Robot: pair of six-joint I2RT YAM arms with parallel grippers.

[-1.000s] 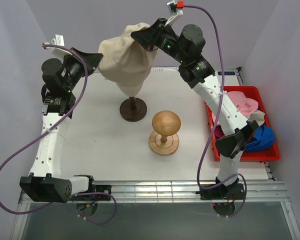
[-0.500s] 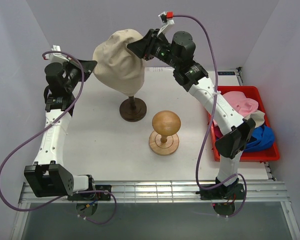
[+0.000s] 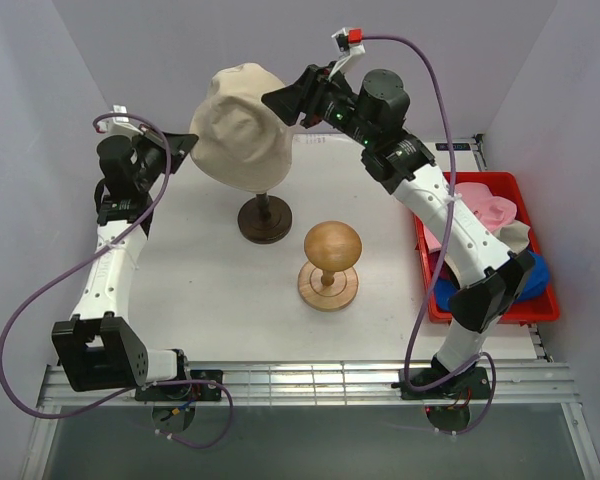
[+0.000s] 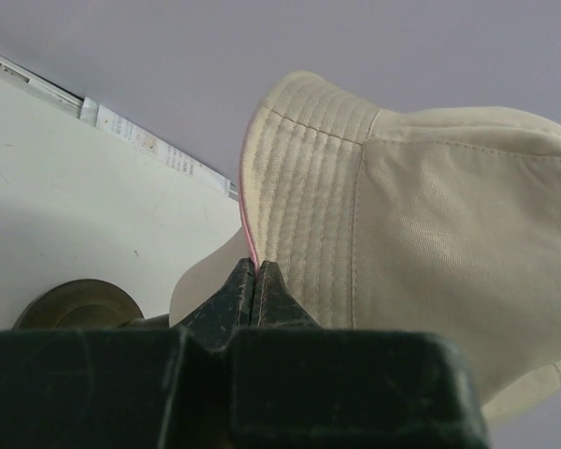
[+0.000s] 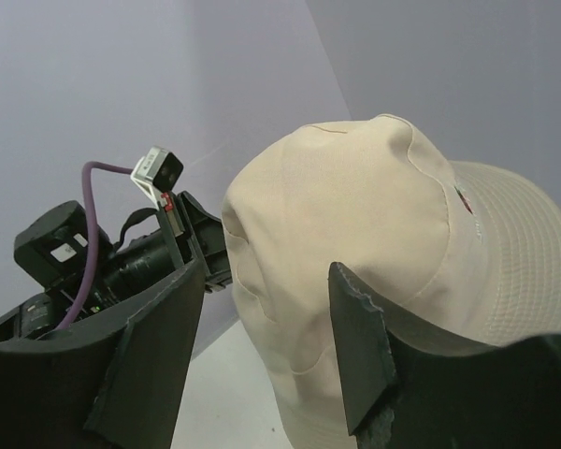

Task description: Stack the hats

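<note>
A beige bucket hat (image 3: 238, 130) sits over the pale head form (image 4: 198, 277) on a dark wooden stand (image 3: 264, 220). My left gripper (image 3: 186, 146) is shut on the hat's left brim, whose thin pink edge runs into the closed jaw tips (image 4: 255, 271). At the hat's upper right side my right gripper (image 3: 282, 100) is open. In the right wrist view its fingers (image 5: 357, 344) stand wide apart, and the hat's crown (image 5: 355, 215) shows in the gap without being pinched. A pink hat (image 3: 486, 206), a blue cap (image 3: 530, 276) and a bit of magenta fabric (image 3: 435, 266) lie in the red bin.
A light brown wooden stand with a round top (image 3: 331, 246) is in the middle of the table, right of the dark stand. The red bin (image 3: 500, 312) sits at the table's right edge, under the right arm. Grey walls close in the back and sides.
My right gripper has opened and let go of the beige hat, which now sits rounder over the form. The left gripper stays shut on the brim.
</note>
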